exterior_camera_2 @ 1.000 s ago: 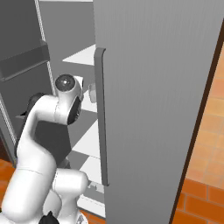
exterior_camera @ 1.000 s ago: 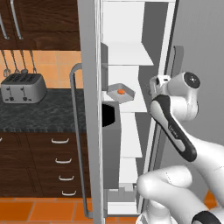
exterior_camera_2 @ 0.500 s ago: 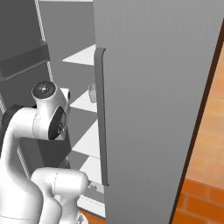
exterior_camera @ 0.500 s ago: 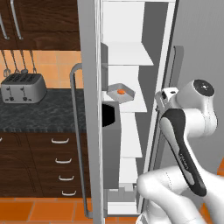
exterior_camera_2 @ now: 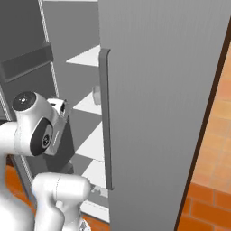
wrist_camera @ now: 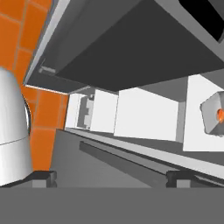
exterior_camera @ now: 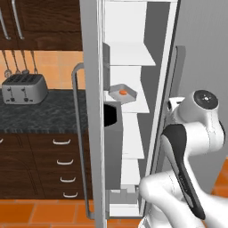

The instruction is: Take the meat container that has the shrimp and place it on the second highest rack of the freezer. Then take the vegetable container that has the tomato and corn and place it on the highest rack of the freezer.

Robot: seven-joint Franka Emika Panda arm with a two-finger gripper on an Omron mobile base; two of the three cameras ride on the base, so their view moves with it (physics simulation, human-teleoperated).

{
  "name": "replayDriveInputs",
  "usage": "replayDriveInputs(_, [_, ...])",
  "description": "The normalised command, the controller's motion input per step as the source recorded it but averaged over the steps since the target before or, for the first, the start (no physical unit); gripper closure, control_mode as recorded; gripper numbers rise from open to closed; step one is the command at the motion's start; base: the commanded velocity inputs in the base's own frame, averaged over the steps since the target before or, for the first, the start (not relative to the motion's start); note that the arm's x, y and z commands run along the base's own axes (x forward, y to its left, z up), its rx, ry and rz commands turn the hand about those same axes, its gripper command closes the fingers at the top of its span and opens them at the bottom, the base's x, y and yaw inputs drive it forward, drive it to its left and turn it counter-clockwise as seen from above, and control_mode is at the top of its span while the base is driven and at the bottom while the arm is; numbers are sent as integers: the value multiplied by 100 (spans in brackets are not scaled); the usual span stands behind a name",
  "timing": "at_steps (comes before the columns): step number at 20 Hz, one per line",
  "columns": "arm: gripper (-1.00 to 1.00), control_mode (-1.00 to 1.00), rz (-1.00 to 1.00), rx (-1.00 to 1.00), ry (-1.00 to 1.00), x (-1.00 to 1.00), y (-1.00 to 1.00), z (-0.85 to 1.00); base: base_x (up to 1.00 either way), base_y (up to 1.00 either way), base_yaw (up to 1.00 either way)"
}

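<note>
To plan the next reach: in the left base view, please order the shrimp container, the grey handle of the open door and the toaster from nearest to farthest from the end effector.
1. shrimp container, on a freezer shelf, left of the end effector.
2. grey handle of the open door, further left.
3. toaster, on the counter, far left.

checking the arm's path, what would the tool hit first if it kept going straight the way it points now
Probably the white shelves low in the freezer, straight ahead of the open tool in the hand view. The shrimp container lies off to one side. Depth is unclear.
</note>
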Motion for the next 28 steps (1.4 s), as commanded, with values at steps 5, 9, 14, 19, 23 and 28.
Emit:
replayDriveInputs(5, [-100, 100, 0, 0, 0, 0, 0, 0, -99, 15, 6])
replayDriveInputs(9, [-100, 100, 0, 0, 0, 0, 0, 0, -48, 86, 15])
replayDriveInputs(14, [-100, 100, 0, 0, 0, 0, 0, 0, -13, 72, 66])
replayDriveInputs(19, [-100, 100, 0, 0, 0, 0, 0, 0, -55, -3, 87])
replayDriveInputs(23, [-100, 100, 0, 0, 0, 0, 0, 0, -63, 5, 80])
replayDriveInputs(28, [-100, 100, 0, 0, 0, 0, 0, 0, 10, 48, 82])
